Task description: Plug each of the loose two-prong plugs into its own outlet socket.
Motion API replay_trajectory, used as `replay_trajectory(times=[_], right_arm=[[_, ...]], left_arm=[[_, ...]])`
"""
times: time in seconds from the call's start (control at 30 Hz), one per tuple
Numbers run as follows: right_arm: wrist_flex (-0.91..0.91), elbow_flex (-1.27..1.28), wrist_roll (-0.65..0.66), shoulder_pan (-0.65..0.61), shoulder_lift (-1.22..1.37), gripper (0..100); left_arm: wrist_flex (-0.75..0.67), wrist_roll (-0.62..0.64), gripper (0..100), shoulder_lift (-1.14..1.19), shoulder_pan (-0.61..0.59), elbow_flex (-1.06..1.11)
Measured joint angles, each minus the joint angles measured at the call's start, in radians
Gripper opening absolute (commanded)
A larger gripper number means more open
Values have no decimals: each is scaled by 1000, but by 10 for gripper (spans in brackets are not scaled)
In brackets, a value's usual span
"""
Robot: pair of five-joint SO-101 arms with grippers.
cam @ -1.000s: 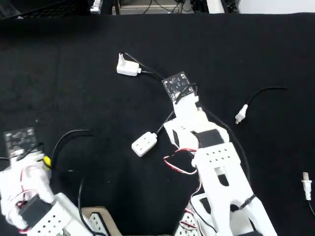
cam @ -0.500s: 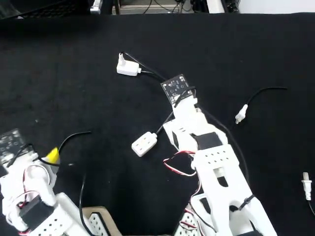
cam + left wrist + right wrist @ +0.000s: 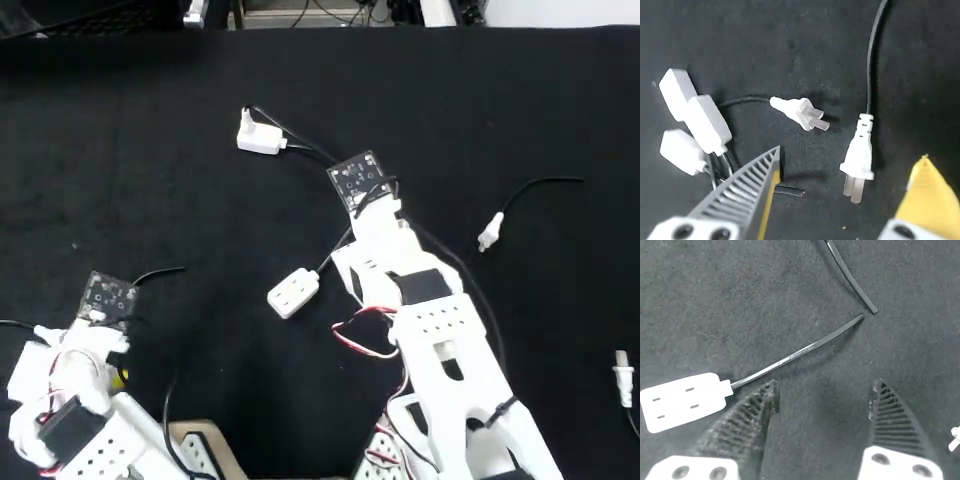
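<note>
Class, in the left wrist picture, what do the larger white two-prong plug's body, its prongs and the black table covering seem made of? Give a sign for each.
Larger white two-prong plug: body likely moulded plastic, smooth with a soft sheen and ribbed neck. Prongs: probably metal, flat, thin, greyish. Black table covering: seemingly matte felt-like cloth, finely speckled, no glare.

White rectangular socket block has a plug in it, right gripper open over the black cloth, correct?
No. The white rectangular socket block has no plug in it: the right wrist view shows its slots empty. The right gripper is open over the black cloth.
</note>
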Motion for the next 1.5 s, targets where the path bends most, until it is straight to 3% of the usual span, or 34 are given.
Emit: replay_trajectory(times=[0.2,0.4,0.8,1.03,1.4,1.5], right_arm=[[0,0,0,0,0,293],[0,0,0,0,0,293],[0,0,0,0,0,293],[0,0,0,0,0,293],[-92,49,0,0,0,293],[-95,51,0,0,0,293]], left_arm=[[-2,-157,284,0,0,31],[-5,-180,170,0,31,35],[-20,-229,181,-2,77,49],[-25,-242,413,-2,77,52],[-26,-215,282,-2,55,61],[-68,-209,278,9,52,166]])
